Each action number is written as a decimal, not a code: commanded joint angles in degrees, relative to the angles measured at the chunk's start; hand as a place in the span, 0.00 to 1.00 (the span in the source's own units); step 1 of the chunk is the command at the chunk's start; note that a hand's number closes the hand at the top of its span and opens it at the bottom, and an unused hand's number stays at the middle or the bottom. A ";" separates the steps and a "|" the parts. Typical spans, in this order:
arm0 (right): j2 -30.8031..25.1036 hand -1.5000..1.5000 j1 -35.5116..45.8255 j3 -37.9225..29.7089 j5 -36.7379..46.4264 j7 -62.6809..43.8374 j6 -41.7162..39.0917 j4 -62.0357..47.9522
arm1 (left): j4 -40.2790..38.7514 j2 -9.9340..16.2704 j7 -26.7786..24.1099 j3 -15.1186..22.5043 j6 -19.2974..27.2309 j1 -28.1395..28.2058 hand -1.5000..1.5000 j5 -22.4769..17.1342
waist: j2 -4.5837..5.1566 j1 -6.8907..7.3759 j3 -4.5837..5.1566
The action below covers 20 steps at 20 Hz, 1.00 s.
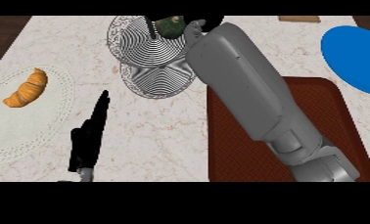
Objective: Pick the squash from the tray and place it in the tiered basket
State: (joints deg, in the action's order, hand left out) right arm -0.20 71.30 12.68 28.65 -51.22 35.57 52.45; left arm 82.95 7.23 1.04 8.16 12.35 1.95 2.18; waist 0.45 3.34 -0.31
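Your right robot hand (196,26) curls round the squash (171,25) over the tiered basket (148,42) at twelve o'clock; your left robot hand (88,137) rests open at seven.

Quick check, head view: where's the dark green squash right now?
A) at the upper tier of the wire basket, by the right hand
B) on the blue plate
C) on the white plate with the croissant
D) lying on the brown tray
A: the dark green squash shows at the upper tier of the wire tiered basket, next to the right hand; the brown tray holds no squash.
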 commanded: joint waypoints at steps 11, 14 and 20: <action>-8.65 0.00 -7.07 -4.89 15.50 -13.87 9.54 16.35 | -0.91 1.41 0.96 -4.43 0.64 5.32 0.50 -2.21 | -1.78 -6.61 0.31; -12.63 0.00 -15.99 -6.77 13.30 -13.87 6.16 26.42 | 1.06 0.75 0.80 -3.56 1.80 8.46 0.50 -1.43 | -2.13 -7.96 0.21; -19.94 0.00 -28.26 -10.20 7.46 -16.93 -2.95 45.89 | 1.92 2.36 0.73 -5.66 0.58 10.77 0.50 -3.17 | -2.40 -9.43 0.23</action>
State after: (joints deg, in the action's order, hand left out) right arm -15.48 49.75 4.75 38.81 -62.19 38.99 87.18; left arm 86.65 8.71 0.87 3.75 13.73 10.24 0.08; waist -2.16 -5.61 -0.54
